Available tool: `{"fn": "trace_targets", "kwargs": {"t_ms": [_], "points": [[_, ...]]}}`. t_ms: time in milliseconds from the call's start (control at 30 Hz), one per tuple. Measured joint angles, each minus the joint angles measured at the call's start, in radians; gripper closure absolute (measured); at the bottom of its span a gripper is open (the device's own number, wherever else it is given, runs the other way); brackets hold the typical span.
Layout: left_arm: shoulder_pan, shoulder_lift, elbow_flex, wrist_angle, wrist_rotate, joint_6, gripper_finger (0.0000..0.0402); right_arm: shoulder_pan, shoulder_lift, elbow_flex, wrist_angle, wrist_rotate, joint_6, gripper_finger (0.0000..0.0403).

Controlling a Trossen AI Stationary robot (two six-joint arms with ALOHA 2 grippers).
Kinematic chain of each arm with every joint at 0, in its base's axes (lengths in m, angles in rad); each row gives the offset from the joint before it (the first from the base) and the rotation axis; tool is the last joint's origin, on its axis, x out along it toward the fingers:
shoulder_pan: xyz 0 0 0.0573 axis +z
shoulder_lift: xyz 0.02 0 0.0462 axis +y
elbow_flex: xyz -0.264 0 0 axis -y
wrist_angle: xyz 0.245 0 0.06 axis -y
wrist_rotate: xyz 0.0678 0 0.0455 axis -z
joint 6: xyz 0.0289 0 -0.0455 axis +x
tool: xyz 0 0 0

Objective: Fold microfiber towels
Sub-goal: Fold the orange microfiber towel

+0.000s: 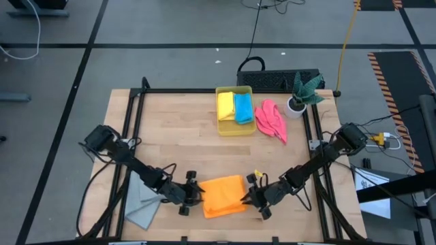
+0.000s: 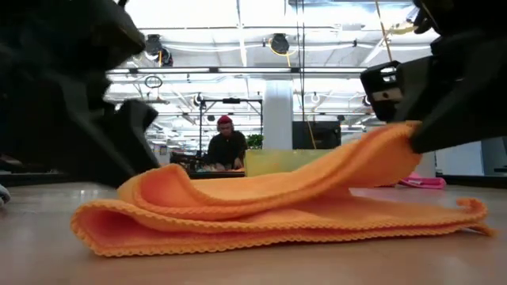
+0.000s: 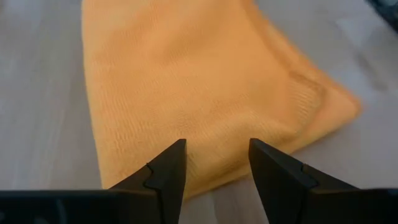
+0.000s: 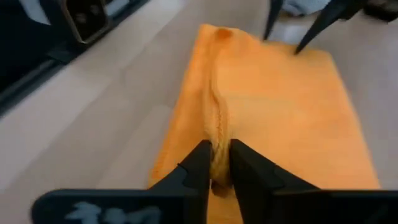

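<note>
Pincer work at the near edge of the wooden surface (image 1: 177, 146): the right pincer (image 4: 216, 163) pinches a raised fold at one side of the orange towel (image 1: 223, 195), while the left pincer (image 3: 216, 167) sits with its fingers spread at the opposite side, the cloth's edge showing between them without being gripped. That towel lies folded over itself between the two pincers. Well behind the orange towel, the yellow bin (image 1: 234, 128) holds the yellow towel (image 1: 225, 106) and the blue towel (image 1: 242, 108) side by side. Just beside the bin lies the pink towel (image 1: 271, 120), crumpled, next to a potted plant (image 1: 302, 92). Off beyond the left pincer from the orange towel, the grey towel (image 1: 142, 200) lies under the left arm.
</note>
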Motion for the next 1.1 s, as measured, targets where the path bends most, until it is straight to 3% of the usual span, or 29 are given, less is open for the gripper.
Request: {"fn": "trace_targets", "kwargs": {"t_ms": [133,300,367,533,633,733,900,967,1100], "points": [[-0.001,-0.078,0.0,-0.037,-0.001,0.021,0.0225,0.0,-0.002,0.001,-0.001,-0.085,0.06,0.0307],[-0.001,-0.142,0.001,-0.029,-0.005,0.039,0.0225,0.0,-0.044,0.012,0.008,-0.292,0.174,0.0269],[0.002,-0.14,0.002,-0.015,-0.006,0.052,0.0225,0.001,-0.051,0.013,0.012,-0.303,0.167,0.0264],[0.056,-0.089,0.001,-0.063,-0.005,0.002,0.0225,-0.058,-0.026,0.013,0.009,-0.046,0.246,0.028],[0.105,-0.047,0.003,-0.084,-0.004,-0.008,0.0225,-0.119,0.025,0.013,-0.002,-0.04,0.275,0.0305],[0.165,-0.026,0.001,-0.142,-0.031,0.032,0.0225,-0.174,0.068,0.013,-0.012,0.03,0.279,0.0332],[0.238,-0.081,0.0,-0.284,-0.229,0.105,0.0225,-0.23,0.047,0.012,-0.076,0.224,0.252,0.0374],[0.249,-0.123,0.002,-0.292,-0.269,0.126,0.0225,-0.234,0.013,0.012,-0.075,0.253,0.207,0.0384],[0.211,-0.194,0.005,-0.273,-0.193,0.202,0.0225,-0.21,-0.07,0.012,-0.076,0.27,0.134,0.0391]]}}
